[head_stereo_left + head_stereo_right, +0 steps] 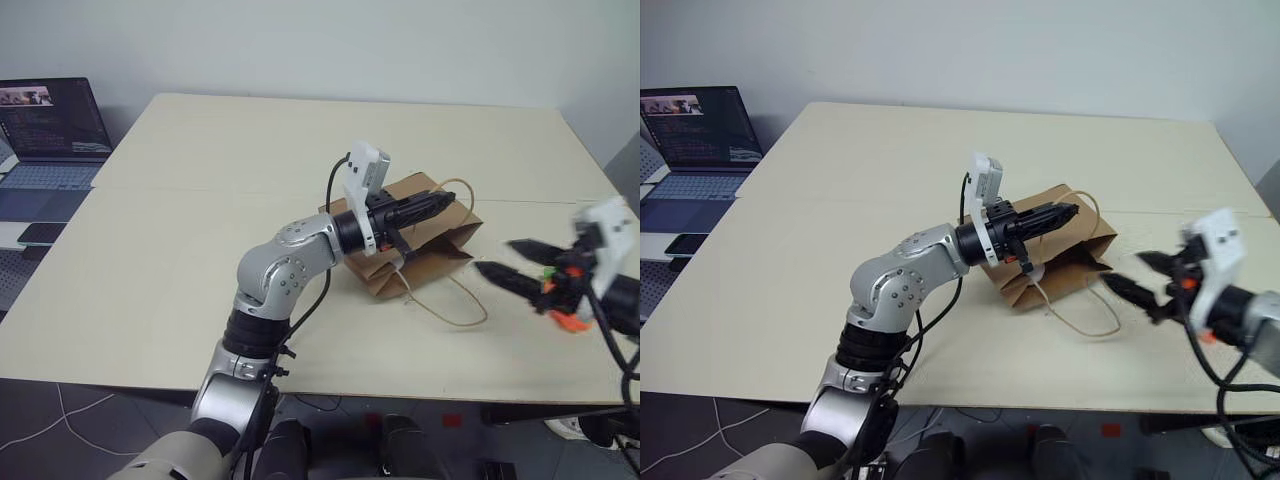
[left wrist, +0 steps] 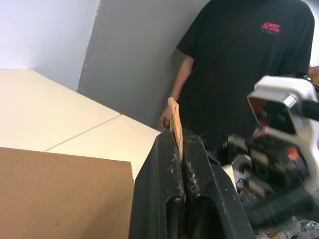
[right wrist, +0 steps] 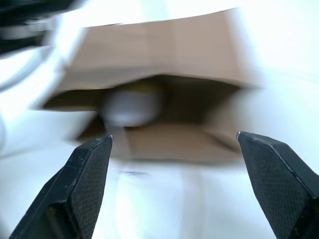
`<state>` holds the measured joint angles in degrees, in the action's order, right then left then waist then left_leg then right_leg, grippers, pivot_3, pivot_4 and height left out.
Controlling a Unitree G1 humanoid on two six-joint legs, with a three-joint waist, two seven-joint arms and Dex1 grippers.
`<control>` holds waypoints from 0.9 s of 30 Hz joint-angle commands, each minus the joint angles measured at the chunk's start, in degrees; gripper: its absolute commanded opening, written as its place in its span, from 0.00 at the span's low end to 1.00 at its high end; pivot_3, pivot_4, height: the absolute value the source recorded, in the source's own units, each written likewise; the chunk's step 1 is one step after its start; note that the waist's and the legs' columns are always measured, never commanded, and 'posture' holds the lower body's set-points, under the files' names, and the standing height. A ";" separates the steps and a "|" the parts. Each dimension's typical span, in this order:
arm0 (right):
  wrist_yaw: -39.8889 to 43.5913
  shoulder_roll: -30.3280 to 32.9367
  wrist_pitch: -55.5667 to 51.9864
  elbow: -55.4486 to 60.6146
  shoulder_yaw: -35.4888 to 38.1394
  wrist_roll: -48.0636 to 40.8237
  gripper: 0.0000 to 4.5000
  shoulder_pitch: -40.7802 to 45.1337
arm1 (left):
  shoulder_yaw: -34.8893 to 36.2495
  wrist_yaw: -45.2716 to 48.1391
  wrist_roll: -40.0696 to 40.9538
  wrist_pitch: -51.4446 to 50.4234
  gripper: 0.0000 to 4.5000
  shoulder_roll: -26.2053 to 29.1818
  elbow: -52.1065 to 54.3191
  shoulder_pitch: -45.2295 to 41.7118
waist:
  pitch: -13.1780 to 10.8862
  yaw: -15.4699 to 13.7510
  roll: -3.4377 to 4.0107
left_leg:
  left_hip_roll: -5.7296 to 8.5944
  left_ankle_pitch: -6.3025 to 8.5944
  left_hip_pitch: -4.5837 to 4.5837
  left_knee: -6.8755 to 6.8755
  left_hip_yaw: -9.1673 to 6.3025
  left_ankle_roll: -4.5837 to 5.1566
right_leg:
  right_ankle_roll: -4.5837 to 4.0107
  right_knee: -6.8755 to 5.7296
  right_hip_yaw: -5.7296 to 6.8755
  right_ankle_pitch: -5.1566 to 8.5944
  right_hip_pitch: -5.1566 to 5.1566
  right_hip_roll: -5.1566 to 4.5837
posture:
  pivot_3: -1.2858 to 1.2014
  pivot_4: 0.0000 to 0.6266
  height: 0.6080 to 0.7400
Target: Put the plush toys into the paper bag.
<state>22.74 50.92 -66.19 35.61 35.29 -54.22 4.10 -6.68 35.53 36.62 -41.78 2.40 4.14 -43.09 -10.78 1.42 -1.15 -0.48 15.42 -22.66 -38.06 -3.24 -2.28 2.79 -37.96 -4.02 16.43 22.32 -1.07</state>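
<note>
Right gripper (image 1: 502, 256), lower right of the head view: two black fingers spread wide, nothing between them, hanging over the near right part of the pale wooden table (image 1: 200, 200). Something small and orange (image 1: 568, 321) shows just under that wrist; what it is cannot be told.

Centre of frame: the brown kraft paper bag (image 1: 428, 240) lies on its side on the table, mouth facing the right gripper. One tan twisted-paper loop handle (image 1: 462, 305) trails on the table toward the near edge. Left gripper (image 1: 441, 203) is clamped tight on the other tan handle (image 2: 173, 119), holding the bag's upper edge up. In the right wrist view, a white rounded plush toy with a yellow patch (image 3: 132, 105) sits inside the bag's mouth, blurred.

Upper left: an open laptop (image 1: 50, 135) on a side surface. In the left wrist view a person in a black T-shirt (image 2: 239, 64) stands beyond the table.
</note>
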 commanded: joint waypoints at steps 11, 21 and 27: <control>0.01 -2.42 18.86 -18.00 -4.96 25.63 0.92 -9.04 | -1.91 0.51 -1.80 3.61 0.00 -1.65 1.32 0.43 | 0.02 0.17 0.04 | -0.01 -0.01 0.12 -0.01 0.13 -0.02 | 0.04 -0.05 -0.11 -0.03 -0.02 0.00 | 0.52 0.24 1.00; -1.28 -7.53 12.23 -27.84 -4.82 25.17 0.84 -4.18 | -1.05 0.38 -1.90 4.03 0.00 -1.61 0.90 -0.07 | 0.07 0.11 0.13 | 0.00 -0.01 0.14 -0.01 0.12 -0.02 | 0.04 -0.05 -0.12 -0.03 -0.05 0.00 | 0.52 0.24 1.00; -0.66 -7.55 14.22 -27.32 -5.09 26.64 0.41 -4.46 | -0.62 0.49 -1.82 3.83 0.00 -1.17 0.98 -0.21 | 0.07 0.11 0.13 | 0.01 -0.01 0.14 -0.03 0.11 -0.02 | 0.05 -0.05 -0.11 -0.03 -0.07 0.00 | 0.52 0.24 1.00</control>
<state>22.23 42.59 -53.01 7.68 29.58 -28.84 -0.02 -8.04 35.66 34.71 -39.08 1.37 3.90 -42.48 -10.71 1.53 -1.02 -0.47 15.41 -22.52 -38.09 -3.13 -2.29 2.84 -38.01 -4.14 16.39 22.25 -1.08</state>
